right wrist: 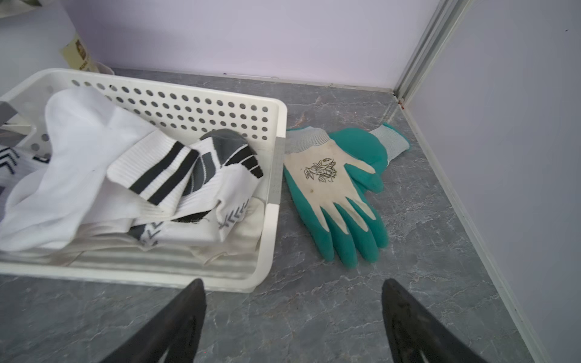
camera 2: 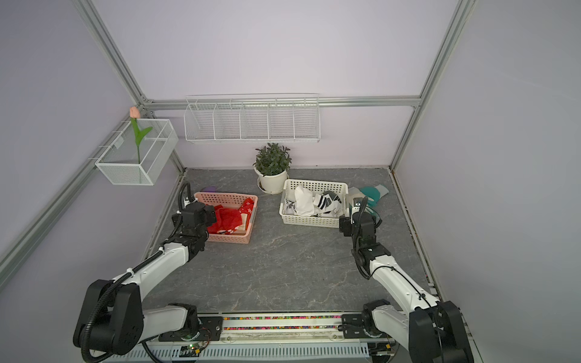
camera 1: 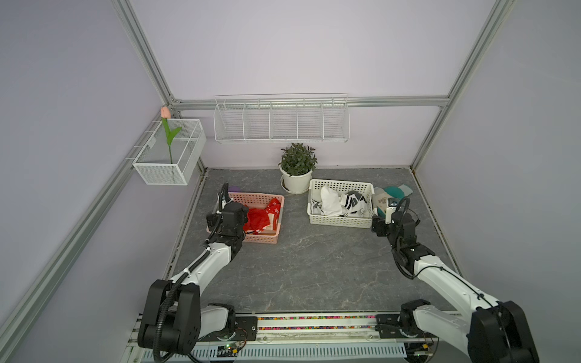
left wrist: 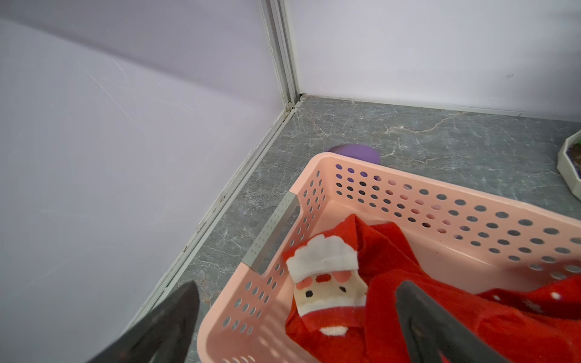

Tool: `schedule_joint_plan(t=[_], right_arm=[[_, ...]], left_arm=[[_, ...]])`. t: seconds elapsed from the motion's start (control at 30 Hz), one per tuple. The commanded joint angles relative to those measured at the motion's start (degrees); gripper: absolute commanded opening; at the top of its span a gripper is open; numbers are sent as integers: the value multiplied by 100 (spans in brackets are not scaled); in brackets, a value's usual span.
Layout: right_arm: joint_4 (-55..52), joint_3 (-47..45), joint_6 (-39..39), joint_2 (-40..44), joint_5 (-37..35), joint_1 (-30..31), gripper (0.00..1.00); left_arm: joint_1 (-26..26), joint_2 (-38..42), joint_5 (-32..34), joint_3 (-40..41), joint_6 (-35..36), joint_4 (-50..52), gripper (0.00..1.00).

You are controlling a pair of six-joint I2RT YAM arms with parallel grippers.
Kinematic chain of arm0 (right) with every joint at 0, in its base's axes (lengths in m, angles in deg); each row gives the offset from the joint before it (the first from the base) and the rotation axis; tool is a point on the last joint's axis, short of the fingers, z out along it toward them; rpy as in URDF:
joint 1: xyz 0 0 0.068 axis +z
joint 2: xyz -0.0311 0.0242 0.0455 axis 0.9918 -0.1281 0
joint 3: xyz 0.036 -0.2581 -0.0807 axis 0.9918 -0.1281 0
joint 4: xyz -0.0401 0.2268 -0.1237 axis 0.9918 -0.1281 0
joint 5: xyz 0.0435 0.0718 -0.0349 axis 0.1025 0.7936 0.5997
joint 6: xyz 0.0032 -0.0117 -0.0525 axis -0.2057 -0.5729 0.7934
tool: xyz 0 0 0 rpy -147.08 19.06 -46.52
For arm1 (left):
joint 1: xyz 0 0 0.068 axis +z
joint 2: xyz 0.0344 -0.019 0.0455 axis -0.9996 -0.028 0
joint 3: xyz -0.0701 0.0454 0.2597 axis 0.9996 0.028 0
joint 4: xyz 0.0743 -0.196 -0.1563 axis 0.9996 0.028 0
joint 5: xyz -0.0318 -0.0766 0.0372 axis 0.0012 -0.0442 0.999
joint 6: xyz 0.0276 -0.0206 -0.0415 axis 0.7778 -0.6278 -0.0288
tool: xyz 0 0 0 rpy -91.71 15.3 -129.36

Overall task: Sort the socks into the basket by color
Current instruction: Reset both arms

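Red socks (camera 1: 261,217) (camera 2: 231,217) lie in the pink basket (camera 1: 261,239) at the left; one with a Santa face (left wrist: 327,283) is near the basket's corner. My left gripper (left wrist: 297,292) hangs open over that corner, one finger outside the rim (left wrist: 440,185) and one above the red fabric, holding nothing. White socks with black and grey stripes (camera 1: 331,204) (camera 2: 305,204) (right wrist: 163,176) fill the white basket (camera 1: 341,221) (right wrist: 125,276) at the right. My right gripper (right wrist: 294,284) is open and empty over bare table, by the white basket's near right corner.
Teal-and-white gloves (right wrist: 330,188) (camera 1: 393,191) lie on the table right of the white basket. A potted plant (camera 1: 297,166) stands at the back between the baskets. A purple object (left wrist: 355,154) lies behind the pink basket. Wire racks (camera 1: 281,121) hang on the walls.
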Motion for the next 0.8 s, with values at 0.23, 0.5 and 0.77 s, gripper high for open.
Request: schedule_joint_plan(t=[0.23,0.5,0.77], right_arm=[[2129,-419,512,-872,11,-398,88],[3852,-1095,934,-1422,425,-633,88],[5444,-1529,716,-2396,588,-869,89]], left_arm=[[174,-719,-177,637,126,-2160,100],[365,-1081,-561,898,129,-2965,100],[546,-1510,-951,1334,153,-4208,99]])
